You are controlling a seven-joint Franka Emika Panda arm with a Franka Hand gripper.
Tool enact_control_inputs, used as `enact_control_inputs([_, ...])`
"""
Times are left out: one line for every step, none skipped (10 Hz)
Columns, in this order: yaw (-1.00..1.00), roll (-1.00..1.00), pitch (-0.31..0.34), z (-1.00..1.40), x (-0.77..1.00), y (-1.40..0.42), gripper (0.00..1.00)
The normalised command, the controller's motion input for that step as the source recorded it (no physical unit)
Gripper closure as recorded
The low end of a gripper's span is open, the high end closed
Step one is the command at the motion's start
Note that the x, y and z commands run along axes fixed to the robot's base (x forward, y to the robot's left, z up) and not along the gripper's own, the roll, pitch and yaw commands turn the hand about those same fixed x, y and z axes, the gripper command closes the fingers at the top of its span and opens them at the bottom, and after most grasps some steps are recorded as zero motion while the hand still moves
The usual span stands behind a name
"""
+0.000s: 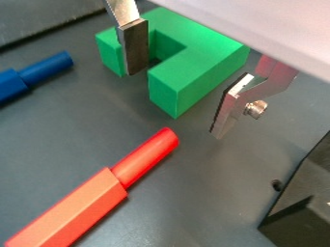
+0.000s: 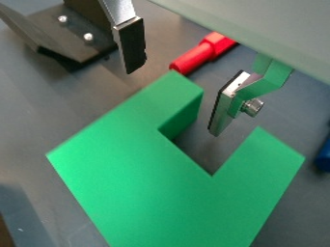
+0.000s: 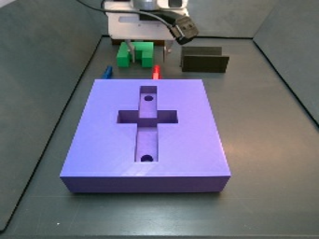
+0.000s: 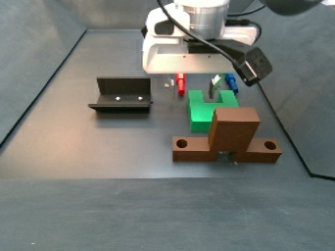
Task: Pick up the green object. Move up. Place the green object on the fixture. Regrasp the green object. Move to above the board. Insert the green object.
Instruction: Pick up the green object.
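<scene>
Green object [image 2: 154, 164] on floor, gripper [image 2: 180, 72] jaws spread over it

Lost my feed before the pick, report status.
Gripper open, low over the green object, fingers straddling one prong, not closed. Green object on the floor, not lifted. Red piece and blue piece lie close, clear of fingers.

Green object [image 1: 180, 72] under gripper [image 1: 180, 82]
It lies flat on the floor, one prong between the parted fingers, beyond the purple board [image 3: 147, 131].
</scene>
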Motion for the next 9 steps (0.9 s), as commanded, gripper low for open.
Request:
enact_control_inputs([0.00,-0.05,-0.014,-0.30,0.00,0.17,0.00])
enact_control_inputs([-0.04,-0.15,0.000,0.00,0.00,0.24,0.00])
enact_control_inputs([-0.10,-0.11,0.020,0.00,-0.01,0.17,0.00])
enact_control_inputs([-0.05,0.00,0.000,0.00,0.00,0.00,0.00])
enact_control_inputs([0.00,0.00,0.000,0.00,0.03,0.00,0.00])
enact_control_inputs([0.00,0.00,0.017,0.00,0.06,0.00,0.00])
enact_control_inputs([0.00,0.00,0.000,0.00,0.00,0.00,0.00])
enact_control_inputs([0.00,0.00,0.000,0.00,0.00,0.00,1.00])
enact_control_inputs([0.00,0.00,0.000,0.00,0.00,0.00,1.00])
